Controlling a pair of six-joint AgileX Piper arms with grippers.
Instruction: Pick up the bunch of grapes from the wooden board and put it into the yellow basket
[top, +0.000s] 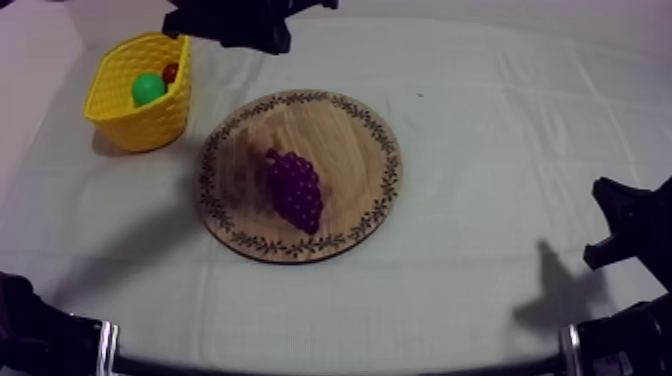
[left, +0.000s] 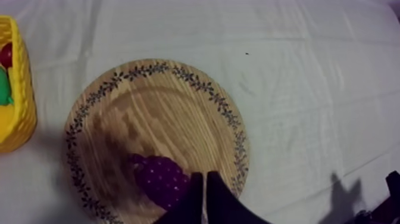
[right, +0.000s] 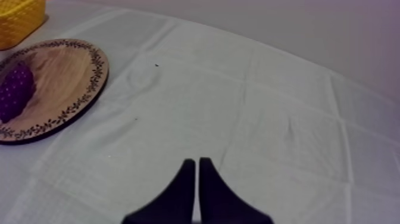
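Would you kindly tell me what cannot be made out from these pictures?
Top view: the green fruit in the yellow basket is half hidden by the basket's wall; its kind is unclear.
Left wrist view: the near end of the bunch of grapes is hidden behind the left end effector.
Right wrist view: the basket is cut off by the picture's edge, its contents hidden.

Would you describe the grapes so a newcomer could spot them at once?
Find the round wooden board with a patterned rim on the grey-white cloth. The bunch of grapes lies on it. Dark purple, it is the only fruit outside the yellow basket.
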